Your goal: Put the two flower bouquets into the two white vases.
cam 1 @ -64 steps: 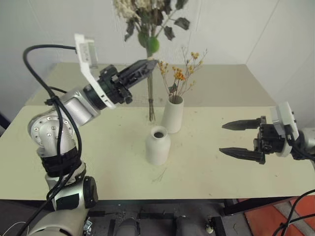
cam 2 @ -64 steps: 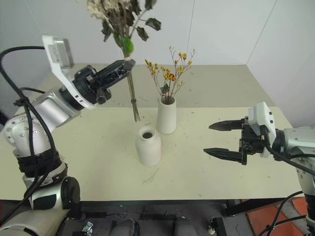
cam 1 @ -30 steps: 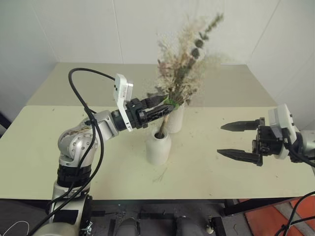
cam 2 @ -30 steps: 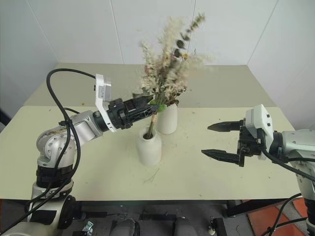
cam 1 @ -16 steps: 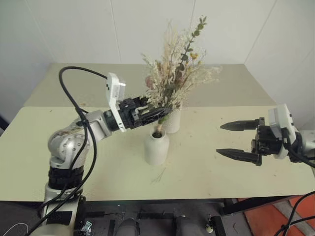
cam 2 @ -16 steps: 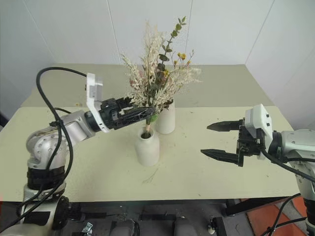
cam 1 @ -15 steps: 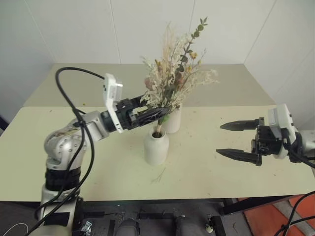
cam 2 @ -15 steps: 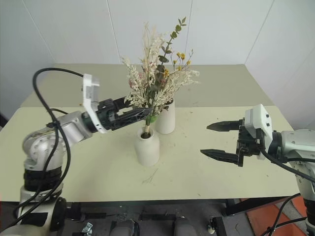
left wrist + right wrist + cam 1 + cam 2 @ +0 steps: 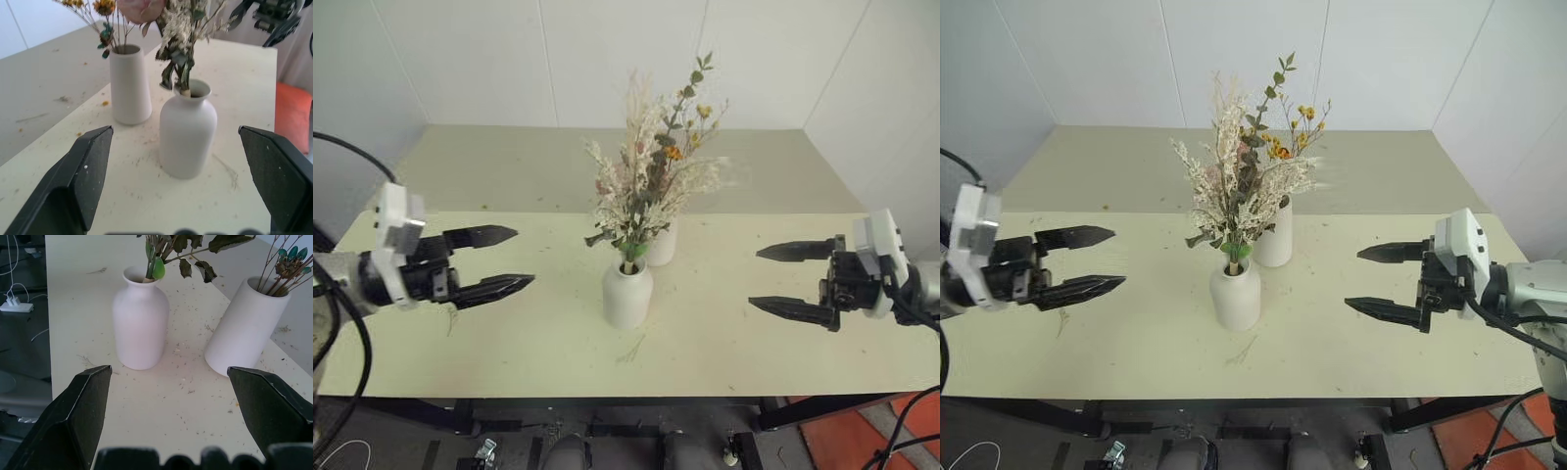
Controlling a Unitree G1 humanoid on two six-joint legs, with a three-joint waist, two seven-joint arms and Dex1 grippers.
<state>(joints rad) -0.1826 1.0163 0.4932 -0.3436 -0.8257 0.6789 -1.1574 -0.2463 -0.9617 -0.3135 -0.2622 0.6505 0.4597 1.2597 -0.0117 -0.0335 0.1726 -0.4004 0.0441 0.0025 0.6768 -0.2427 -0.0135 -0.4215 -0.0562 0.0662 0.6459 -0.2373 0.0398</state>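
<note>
The fuller cream-white bouquet (image 9: 641, 196) stands with its stems in the short bottle-shaped vase (image 9: 627, 294) at the table's middle. Just behind it, the tall cylinder vase (image 9: 661, 242) holds the thin-twigged bouquet (image 9: 703, 110) with yellow-orange blossoms. My left gripper (image 9: 522, 258) hovers open and empty well to the left of the vases, pointing toward them. Out on the right, my right gripper (image 9: 755, 278) is likewise open and empty, aimed at the vases. The left wrist view shows the bottle vase (image 9: 188, 129) and the cylinder vase (image 9: 129, 83) between its fingers (image 9: 83, 171).
The pale table (image 9: 489, 352) is strewn with dried flower crumbs around the vases, and a loose twig (image 9: 631, 348) lies in front of the bottle vase. A white wall stands behind the table. An orange-red patch (image 9: 901, 431) shows on the floor at the lower right.
My left gripper opened, let go of the fuller bouquet's stems and drew back to the left. The bouquet now stands on its own in the bottle vase. The right gripper stayed put.
</note>
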